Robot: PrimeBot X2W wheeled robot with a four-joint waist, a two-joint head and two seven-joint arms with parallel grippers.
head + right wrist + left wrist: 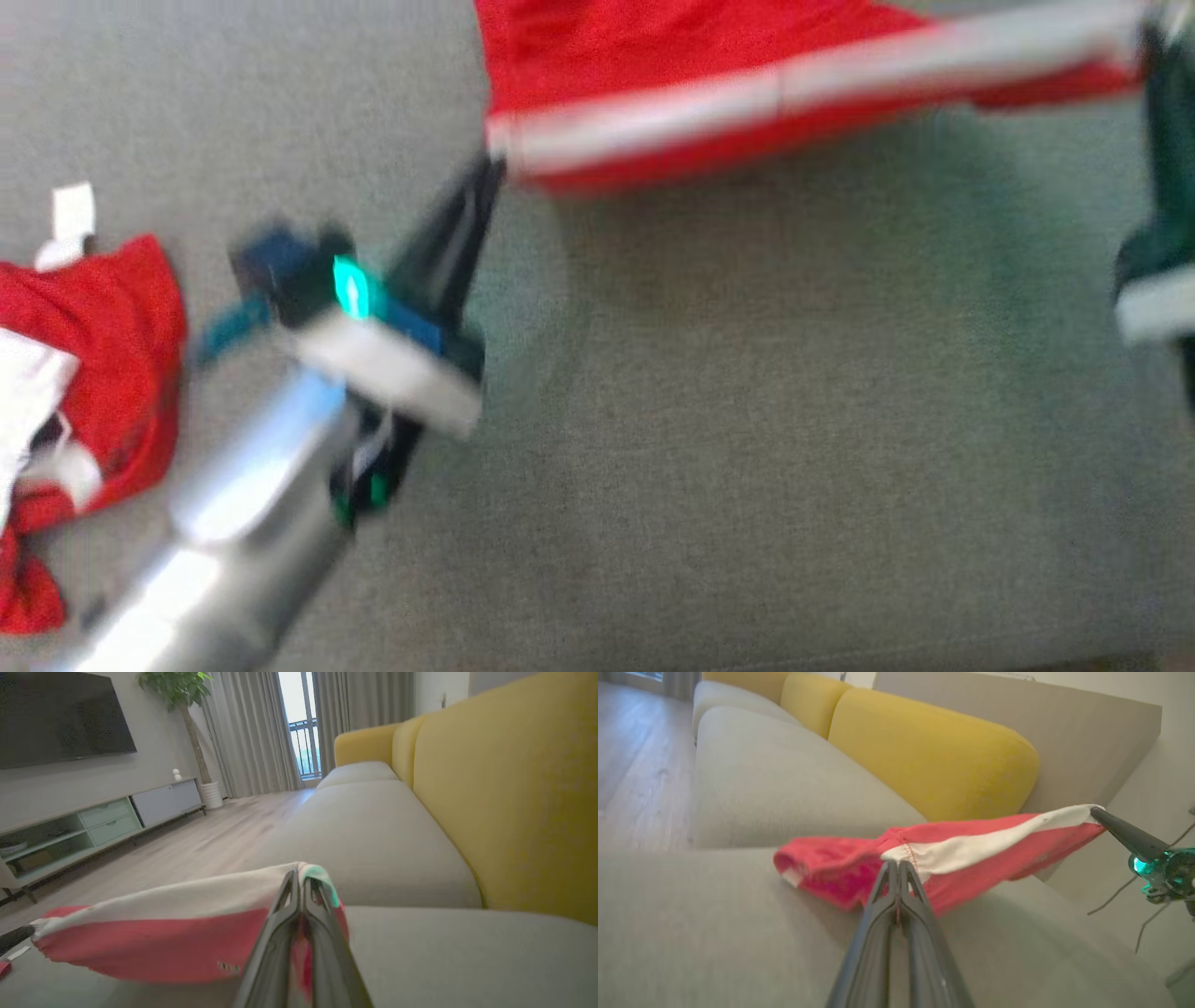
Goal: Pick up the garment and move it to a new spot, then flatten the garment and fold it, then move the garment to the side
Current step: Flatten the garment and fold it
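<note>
Red cloth with a white band, the garment [709, 75] hung stretched between our two arms over the grey sofa seat [747, 420], its long axis running from gripper to gripper. Our left gripper [492, 170] was clamped on one end of the band, our right gripper [1096, 811] on the other. We judged the bare seat beneath roomy enough for laying it flat, well apart from another red garment [103, 373] at far left, yellow cushions [934, 756] behind

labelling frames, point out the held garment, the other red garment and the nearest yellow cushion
held garment [653, 56]: head view, red cloth above white band
other red garment [121, 317]: head view, red upper fold
nearest yellow cushion [934, 751]: left wrist view, front face
</note>
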